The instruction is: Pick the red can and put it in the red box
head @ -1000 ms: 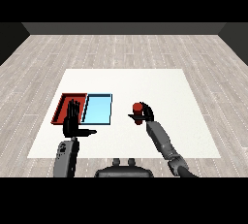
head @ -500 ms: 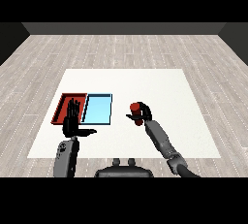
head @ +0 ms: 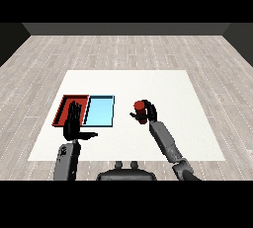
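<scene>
The red can [head: 140, 108] is held upright above the white table, right of the trays, with my right hand [head: 147, 113] curled round it. The red tray [head: 66, 107] lies at the left of the table, and the light blue tray [head: 100, 110] lies right beside it. My left hand [head: 74, 126] is raised with straight fingers and the thumb spread, in front of the red tray's near edge, covering part of it. It holds nothing.
The white table [head: 163, 89] stretches wide behind and to the right of the can. A grey wooden floor surrounds the table.
My right hand has shifted slightly with the red can. The left hand has stayed in place.
</scene>
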You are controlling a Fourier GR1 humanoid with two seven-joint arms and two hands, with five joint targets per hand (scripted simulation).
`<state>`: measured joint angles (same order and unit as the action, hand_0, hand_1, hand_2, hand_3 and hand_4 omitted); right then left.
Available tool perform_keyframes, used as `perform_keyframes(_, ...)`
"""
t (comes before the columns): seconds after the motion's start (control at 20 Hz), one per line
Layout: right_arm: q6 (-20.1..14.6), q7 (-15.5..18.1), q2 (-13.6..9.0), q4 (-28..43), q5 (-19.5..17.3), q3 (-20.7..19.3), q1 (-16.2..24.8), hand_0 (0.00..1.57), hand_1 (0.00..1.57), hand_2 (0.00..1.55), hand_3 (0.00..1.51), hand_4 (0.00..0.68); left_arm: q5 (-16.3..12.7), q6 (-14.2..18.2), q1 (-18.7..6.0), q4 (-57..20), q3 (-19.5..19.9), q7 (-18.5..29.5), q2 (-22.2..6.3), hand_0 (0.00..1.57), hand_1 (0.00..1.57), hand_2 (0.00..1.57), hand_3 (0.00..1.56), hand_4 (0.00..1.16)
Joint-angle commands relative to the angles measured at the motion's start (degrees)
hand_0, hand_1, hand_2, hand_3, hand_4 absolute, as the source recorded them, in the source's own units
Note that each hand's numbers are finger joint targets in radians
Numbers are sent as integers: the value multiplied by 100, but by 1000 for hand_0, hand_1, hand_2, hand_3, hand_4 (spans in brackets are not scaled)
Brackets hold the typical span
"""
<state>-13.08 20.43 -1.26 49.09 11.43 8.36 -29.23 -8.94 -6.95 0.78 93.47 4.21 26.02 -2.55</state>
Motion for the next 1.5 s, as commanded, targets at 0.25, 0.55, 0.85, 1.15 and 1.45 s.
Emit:
perform_keyframes(0.25,-380,-662,27,2210,-340,272,767,1515,1515,1460,1383,608,274,89,267,316,-204,-73,7,0,0,0,0,0)
perform_keyframes(0.55,-2,-604,-328,3337,-117,98,1036,1485,1485,1441,1398,631,380,143,-134,580,-820,-844,232,0,0,0,0,0)
perform_keyframes(0.85,-984,-324,117,2410,-122,835,248,1485,1485,1441,1398,631,231,67,-605,84,-530,-798,24,0,0,0,0,0)
perform_keyframes(1.15,-789,-501,-4,3321,-366,683,656,1438,1438,1410,1381,622,895,876,-232,444,-1854,-1278,254,0,0,0,0,0)
perform_keyframes(1.45,-1104,-498,122,3489,-362,1065,530,1436,1436,1427,1397,632,899,1420,-875,-35,-2249,-1587,255,0,0,0,0,0)
